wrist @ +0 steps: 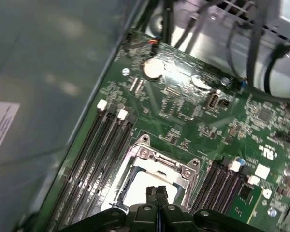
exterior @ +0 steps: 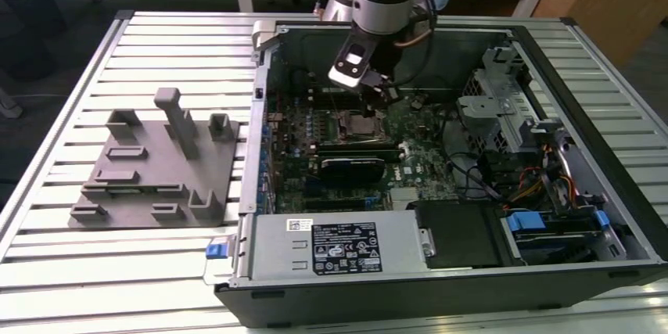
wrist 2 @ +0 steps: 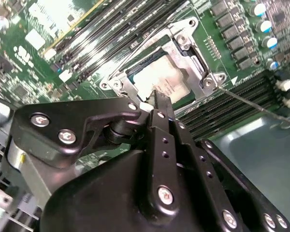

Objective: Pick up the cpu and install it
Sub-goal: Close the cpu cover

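Gripper (wrist 2: 157,100) sits pinched shut, empty, tips just over the cpu (wrist 2: 166,79) — it already lies in the socket (wrist 2: 183,42), so seating stage, probably — next move wants gentle, straight motion.

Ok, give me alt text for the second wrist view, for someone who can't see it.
A black gripper, fingers together, has its tips just over the silver cpu lying in the metal-framed socket of a green motherboard; contact cannot be told. Dark memory slots run along the socket on two sides.
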You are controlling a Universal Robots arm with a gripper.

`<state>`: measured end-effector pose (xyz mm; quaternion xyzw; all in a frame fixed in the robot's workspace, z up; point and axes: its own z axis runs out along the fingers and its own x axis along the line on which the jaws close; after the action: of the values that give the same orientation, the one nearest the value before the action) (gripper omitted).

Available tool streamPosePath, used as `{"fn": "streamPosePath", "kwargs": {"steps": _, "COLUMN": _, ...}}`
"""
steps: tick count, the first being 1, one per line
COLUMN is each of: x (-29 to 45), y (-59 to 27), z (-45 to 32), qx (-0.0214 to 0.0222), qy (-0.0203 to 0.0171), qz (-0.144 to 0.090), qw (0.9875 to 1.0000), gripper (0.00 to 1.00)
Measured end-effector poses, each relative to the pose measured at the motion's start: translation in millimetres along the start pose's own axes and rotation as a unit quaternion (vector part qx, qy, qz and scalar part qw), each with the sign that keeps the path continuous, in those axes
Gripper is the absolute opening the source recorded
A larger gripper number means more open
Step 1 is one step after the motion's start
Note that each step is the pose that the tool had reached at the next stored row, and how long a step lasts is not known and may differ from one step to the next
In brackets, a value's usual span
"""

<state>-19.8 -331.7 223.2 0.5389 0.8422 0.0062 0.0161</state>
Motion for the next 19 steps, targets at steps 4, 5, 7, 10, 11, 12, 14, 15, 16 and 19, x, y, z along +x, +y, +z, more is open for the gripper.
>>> {"fn": "streamPosePath", "kwargs": {"steps": 4, "x": 0.0, "y": 0.0, "z": 0.1, "qx": -0.0007, "qy": 0.0010, "qz": -0.037, "qw": 0.9993, "gripper": 0.11}}
{"fn": "streamPosePath", "kwargs": {"steps": 5, "x": 0.0, "y": 0.0, "z": 0.2, "qx": -0.0009, "qy": 0.0013, "qz": -0.046, "qw": 0.9990, "gripper": 0.11}}
{"fn": "streamPosePath", "kwargs": {"steps": 7, "x": 0.0, "y": 0.0, "z": 0.2, "qx": -0.0013, "qy": 0.0018, "qz": -0.064, "qw": 0.9980, "gripper": 0.11}}
{"fn": "streamPosePath", "kwargs": {"steps": 10, "x": 0.0, "y": 0.0, "z": 0.3, "qx": -0.0019, "qy": 0.0026, "qz": -0.091, "qw": 0.9958, "gripper": 0.11}}
{"fn": "streamPosePath", "kwargs": {"steps": 11, "x": 0.0, "y": 0.0, "z": 0.4, "qx": -0.0020, "qy": 0.0028, "qz": -0.100, "qw": 0.9950, "gripper": 0.11}}
{"fn": "streamPosePath", "kwargs": {"steps": 12, "x": 0.0, "y": 0.0, "z": 0.4, "qx": -0.0023, "qy": 0.0030, "qz": -0.109, "qw": 0.9940, "gripper": 0.11}}
{"fn": "streamPosePath", "kwargs": {"steps": 14, "x": 0.0, "y": 0.0, "z": 0.5, "qx": -0.0026, "qy": 0.0035, "qz": -0.127, "qw": 0.9919, "gripper": 0.11}}
{"fn": "streamPosePath", "kwargs": {"steps": 15, "x": 0.0, "y": 0.0, "z": 0.5, "qx": -0.0028, "qy": 0.0038, "qz": -0.136, "qw": 0.9907, "gripper": 0.11}}
{"fn": "streamPosePath", "kwargs": {"steps": 16, "x": 0.0, "y": 0.0, "z": 0.5, "qx": -0.0030, "qy": 0.0040, "qz": -0.145, "qw": 0.9894, "gripper": 0.11}}
{"fn": "streamPosePath", "kwargs": {"steps": 19, "x": 0.0, "y": 0.0, "z": 0.6, "qx": -0.0035, "qy": 0.0048, "qz": -0.172, "qw": 0.9850, "gripper": 0.11}}
